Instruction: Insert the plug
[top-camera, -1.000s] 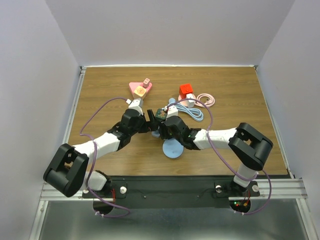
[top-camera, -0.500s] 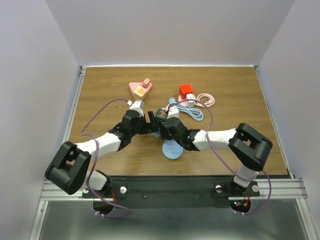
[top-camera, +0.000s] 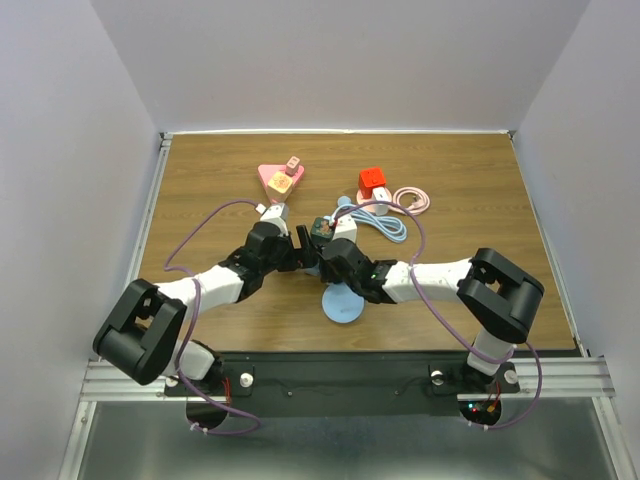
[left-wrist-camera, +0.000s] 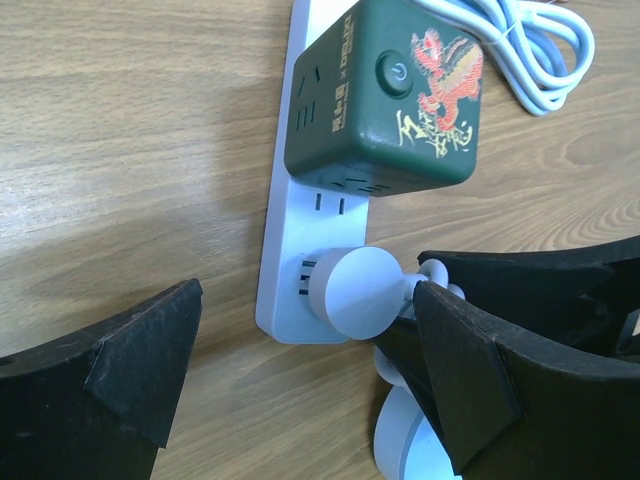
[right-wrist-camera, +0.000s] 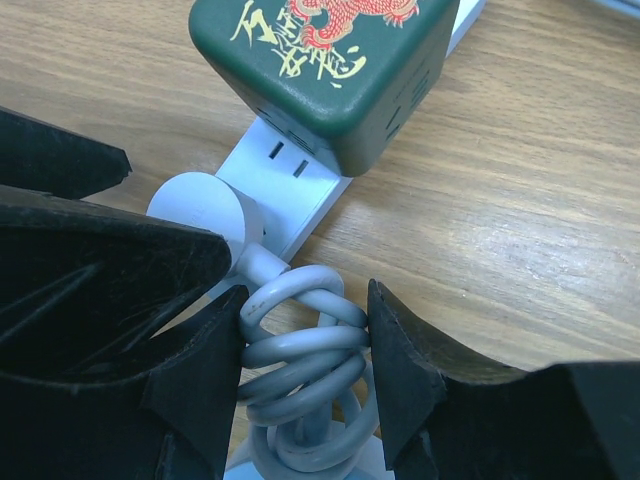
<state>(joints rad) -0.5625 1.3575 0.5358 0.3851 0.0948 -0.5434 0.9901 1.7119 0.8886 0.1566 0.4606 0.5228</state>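
**Pincers.** The left pincer (left-wrist-camera: 307, 292) stands wide and holds nothing, with one finger on either side of the near end of the long white plastic power strip (left-wrist-camera: 318, 212) and touching neither side. The right pincer (right-wrist-camera: 300, 345) is narrow, clamped on the coiled pale grey cable (right-wrist-camera: 305, 390) just behind the round pale grey plug (left-wrist-camera: 355, 295).

**Plug.** It sits over the strip's end socket. Whether its pins are fully home cannot be told.

**Relation.** The strip's long axis runs straight away from the left pincer. The cable leaves the plug sideways into the right pincer, so the right arm is the nearer and governs the plug. Any remaining travel is judged to be a press into the socket face.

**Room.** One free socket separates the plug from the dark green cube adapter (left-wrist-camera: 390, 100). Bare wooden surface (left-wrist-camera: 120, 150) lies on the strip's open side.
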